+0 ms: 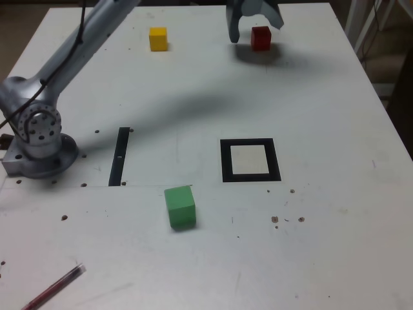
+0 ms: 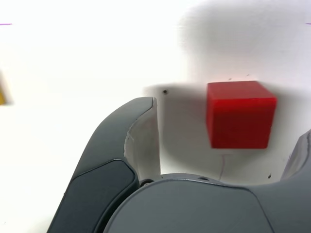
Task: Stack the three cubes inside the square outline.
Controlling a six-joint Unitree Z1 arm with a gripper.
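Note:
The red cube (image 1: 261, 38) sits at the far side of the white table (image 1: 322, 213). My gripper (image 1: 255, 29) hangs open just above it, one finger on each side. In the wrist view the red cube (image 2: 240, 114) lies on the table between the spread fingers (image 2: 138, 131) of the gripper (image 2: 228, 121), untouched. The yellow cube (image 1: 158, 39) stands further to the exterior view's left, also at the far side. The green cube (image 1: 180, 206) rests near the front. The square outline (image 1: 226, 161), black with a pale centre, lies mid-table with nothing inside it.
The arm's base (image 1: 39, 139) is bolted at the exterior view's left edge, and the arm reaches across the far part of the table. A narrow black strip (image 1: 120, 156) lies beside the base. A red pen (image 1: 55, 287) lies at the front left corner.

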